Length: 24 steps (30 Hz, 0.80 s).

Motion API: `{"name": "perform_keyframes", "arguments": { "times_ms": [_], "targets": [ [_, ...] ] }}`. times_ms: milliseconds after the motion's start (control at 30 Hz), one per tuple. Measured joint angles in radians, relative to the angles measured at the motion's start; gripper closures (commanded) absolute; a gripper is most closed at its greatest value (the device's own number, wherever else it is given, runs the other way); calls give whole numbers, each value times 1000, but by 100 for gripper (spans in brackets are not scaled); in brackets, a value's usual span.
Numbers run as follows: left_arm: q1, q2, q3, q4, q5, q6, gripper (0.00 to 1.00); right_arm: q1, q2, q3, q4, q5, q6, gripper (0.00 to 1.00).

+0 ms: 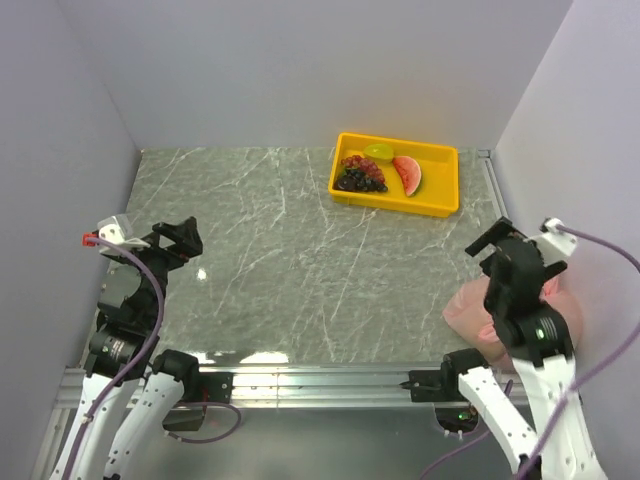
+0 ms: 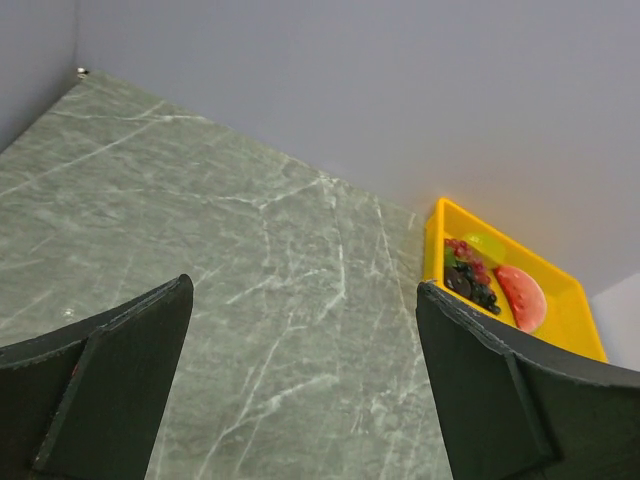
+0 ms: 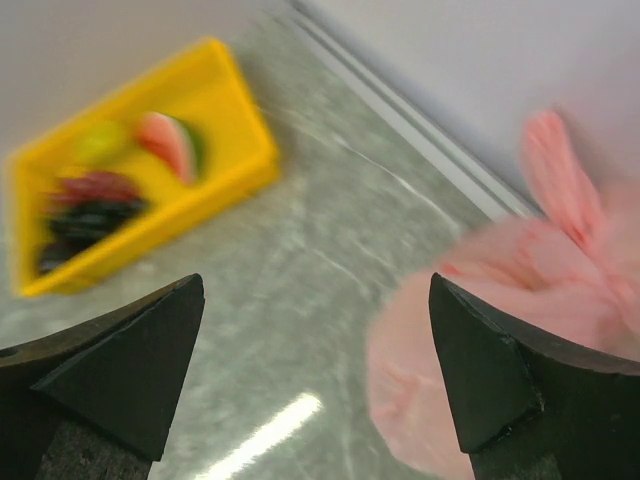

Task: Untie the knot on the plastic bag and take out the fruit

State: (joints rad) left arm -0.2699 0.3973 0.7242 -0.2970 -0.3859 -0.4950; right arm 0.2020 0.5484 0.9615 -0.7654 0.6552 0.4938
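One blurred plastic bag [image 3: 470,330] is cut off by right gripper [image 3: 316,282]; it and left gripper [image 2: 304,285] are spread wide, empty, above marble table [image 2: 250,250].

This looks like a robotics lab test cell rather than a home. A green marble-patterned surface [image 1: 270,260] is boxed in on three sides by plain pale partition walls [image 1: 300,70]. The left arm [image 1: 120,340] and right arm [image 1: 530,330] are bolted to an aluminium rail [image 1: 320,378] and trail purple cables [image 1: 605,245]. A yellow tray [image 1: 437,175] holds what seem to be toy foods, small in view.
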Motion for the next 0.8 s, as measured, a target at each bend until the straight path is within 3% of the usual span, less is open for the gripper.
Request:
{"name": "perform_keyframes", "arguments": {
  "times_ms": [133, 267, 433, 600, 700, 733, 800],
  "targets": [
    [-8, -10, 0, -1, 37, 0, 1, -8, 167, 20, -188, 106, 133, 0],
    [-40, -35, 0, 0, 53, 0, 0, -91, 251, 20, -248, 118, 175, 0],
    [-94, -61, -1, 0, 55, 3, 1, -267, 301, 19, -260, 101, 224, 0],
    [-157, -88, -10, 5, 41, 15, 0, -543, 373, -34, -214, -51, 239, 0],
    [-198, -97, -23, 7, 27, 31, 1, -604, 409, -114, -182, -137, 253, 20],
    [-211, -99, -26, 6, 22, 35, 1, -614, 416, -143, -168, -166, 259, 38],
    [-228, -100, -31, 6, 19, 39, 1, -623, 432, -183, -151, -215, 266, 62]
  ]
}}
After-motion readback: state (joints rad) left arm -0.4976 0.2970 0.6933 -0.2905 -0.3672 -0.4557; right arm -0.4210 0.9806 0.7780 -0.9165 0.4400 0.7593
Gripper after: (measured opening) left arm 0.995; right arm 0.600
